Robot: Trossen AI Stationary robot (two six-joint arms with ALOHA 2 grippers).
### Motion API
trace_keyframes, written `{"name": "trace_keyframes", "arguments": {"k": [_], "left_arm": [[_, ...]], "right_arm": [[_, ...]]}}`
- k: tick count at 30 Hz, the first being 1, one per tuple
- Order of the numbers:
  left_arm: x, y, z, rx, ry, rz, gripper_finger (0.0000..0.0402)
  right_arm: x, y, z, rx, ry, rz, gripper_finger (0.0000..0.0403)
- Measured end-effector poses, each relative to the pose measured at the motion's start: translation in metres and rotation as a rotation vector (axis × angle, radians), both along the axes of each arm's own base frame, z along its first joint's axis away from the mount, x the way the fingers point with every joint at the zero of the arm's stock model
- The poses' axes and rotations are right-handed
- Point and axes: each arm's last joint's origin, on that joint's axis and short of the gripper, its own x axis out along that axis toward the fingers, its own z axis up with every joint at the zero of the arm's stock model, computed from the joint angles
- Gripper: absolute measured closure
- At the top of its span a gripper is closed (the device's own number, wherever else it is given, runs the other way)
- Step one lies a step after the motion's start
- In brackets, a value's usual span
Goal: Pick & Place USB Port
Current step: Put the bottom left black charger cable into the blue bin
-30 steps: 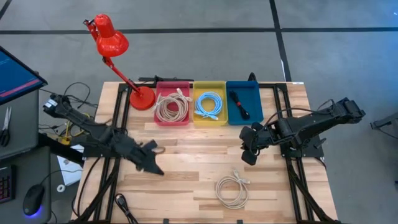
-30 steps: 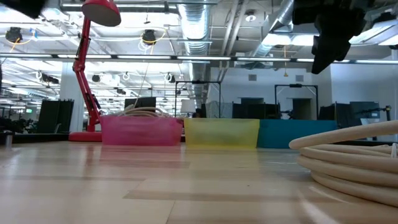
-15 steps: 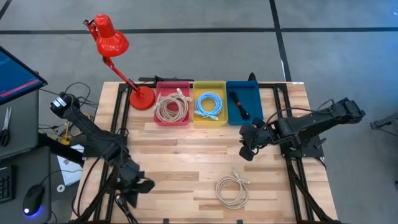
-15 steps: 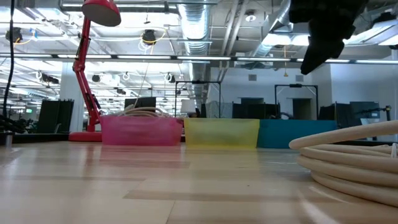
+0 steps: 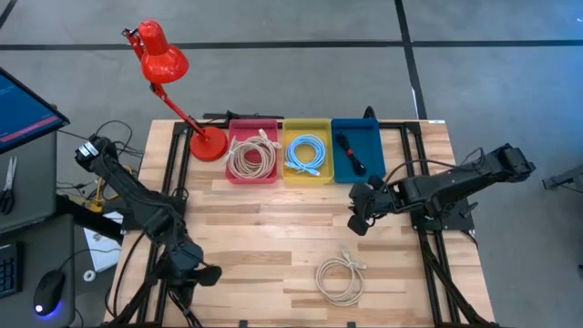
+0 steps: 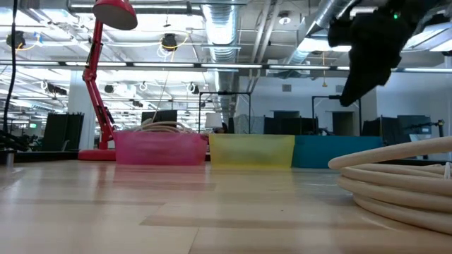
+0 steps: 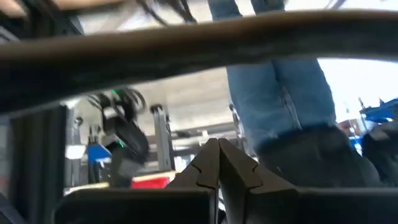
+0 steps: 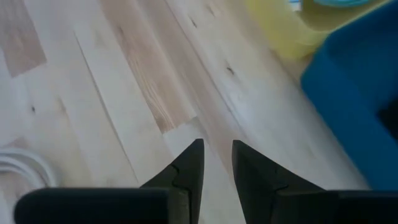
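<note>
Right tool (image 5: pixel 356 221) hangs slightly parted and empty between the blue bin (image 5: pixel 357 150) and the coiled white USB cable (image 5: pixel 340 278) lying nearer the worktop's front edge; it looks light and floppy, so pinch across several loops.

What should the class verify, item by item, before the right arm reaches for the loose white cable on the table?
1. Right gripper empty, fingers slightly apart: ok.
2. Right gripper directly above the white cable: not ok; it hovers closer to the bins.
3. Table between gripper and cable free of objects: ok.
4. Left gripper out of the way, at the table's near left edge: ok.
5. Pink bin already holds a beige coil: ok.
6. Connector type on the white cable: cannot tell.
</note>
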Motion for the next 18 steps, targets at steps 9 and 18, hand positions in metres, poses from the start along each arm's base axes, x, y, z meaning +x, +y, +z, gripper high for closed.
{"name": "trace_keyframes", "arguments": {"k": [9,18], "left_arm": [[0.023,-0.030,0.045,0.099,0.107,-0.011,0.0399],[0.020,-0.079,0.001,0.285,0.244,-0.119,0.0399]], "right_arm": [[-0.003,-0.002,-0.034,0.034,-0.075,-0.007,0.0327],[-0.001,-0.006,-0.034,0.017,-0.077,0.000,0.0327]]}}
